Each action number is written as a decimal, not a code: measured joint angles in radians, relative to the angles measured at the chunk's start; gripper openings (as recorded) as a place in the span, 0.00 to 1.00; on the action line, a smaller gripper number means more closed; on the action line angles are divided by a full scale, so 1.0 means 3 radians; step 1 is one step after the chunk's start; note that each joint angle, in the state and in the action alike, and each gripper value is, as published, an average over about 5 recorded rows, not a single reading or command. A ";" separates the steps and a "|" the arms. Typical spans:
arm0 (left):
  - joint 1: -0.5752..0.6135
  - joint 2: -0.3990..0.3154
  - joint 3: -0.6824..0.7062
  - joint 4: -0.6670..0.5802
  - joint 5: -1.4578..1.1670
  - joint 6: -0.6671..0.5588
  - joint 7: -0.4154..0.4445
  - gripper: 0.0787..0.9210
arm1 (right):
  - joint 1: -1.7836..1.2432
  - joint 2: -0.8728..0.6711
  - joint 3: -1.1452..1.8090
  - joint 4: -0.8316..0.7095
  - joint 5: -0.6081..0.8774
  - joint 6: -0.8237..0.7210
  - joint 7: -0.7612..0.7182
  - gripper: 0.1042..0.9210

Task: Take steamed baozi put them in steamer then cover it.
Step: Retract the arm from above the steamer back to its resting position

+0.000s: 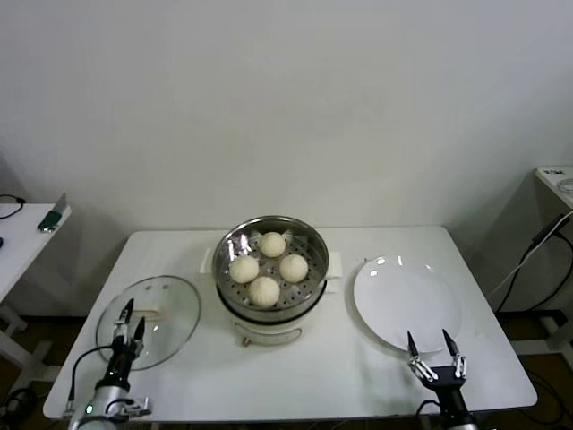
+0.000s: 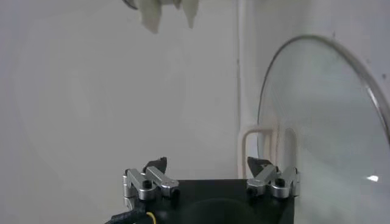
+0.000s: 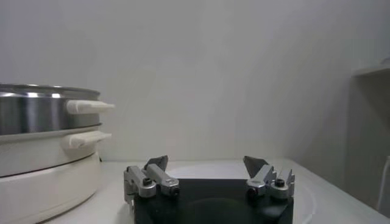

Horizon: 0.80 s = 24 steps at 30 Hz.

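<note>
The steamer (image 1: 220, 262) stands at the table's middle, a steel basket on a cream pot base, with several steamed baozi (image 1: 272, 244) resting in it. The cover (image 1: 170, 300), a clear glass lid with a cream bar handle (image 1: 154, 315), lies flat on the table left of the steamer. My left gripper (image 1: 132, 320) hangs open over the lid, beside the handle (image 2: 268, 137), with nothing between its fingers (image 2: 207, 163). At the front right my right gripper (image 1: 428, 340) is open and empty by the plate's near edge. In the right wrist view, the steamer (image 3: 36, 112) shows beside this gripper (image 3: 206, 161).
An empty white plate (image 1: 403, 300) lies right of the steamer. A side table (image 1: 18, 228) with small items stands at far left, and a shelf with cables (image 1: 537, 242) at far right. The white wall is close behind the table.
</note>
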State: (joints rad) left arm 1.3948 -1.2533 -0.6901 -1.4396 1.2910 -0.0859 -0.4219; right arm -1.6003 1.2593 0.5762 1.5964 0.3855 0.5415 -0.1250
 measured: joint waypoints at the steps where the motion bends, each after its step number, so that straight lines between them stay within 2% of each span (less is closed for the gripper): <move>1: -0.0034 0.0017 0.0006 0.0037 0.0020 0.0001 0.0000 0.88 | -0.0014 0.0011 0.0009 0.0008 -0.0004 0.0009 0.0001 0.88; 12: -0.0324 0.0163 0.0083 0.0315 0.0080 0.0046 0.0080 0.86 | -0.0116 0.0096 0.0072 0.0078 -0.0075 0.0091 0.0014 0.88; 24: -0.0349 0.0163 0.0131 0.0374 0.0045 0.0041 0.0193 0.46 | -0.0122 0.0131 0.0076 0.0094 -0.0108 0.0126 0.0027 0.88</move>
State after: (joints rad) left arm 1.2900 -1.2044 -0.6507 -1.3274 1.3046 -0.0737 -0.3641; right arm -1.6370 1.2986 0.5991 1.6247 0.3532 0.5793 -0.1170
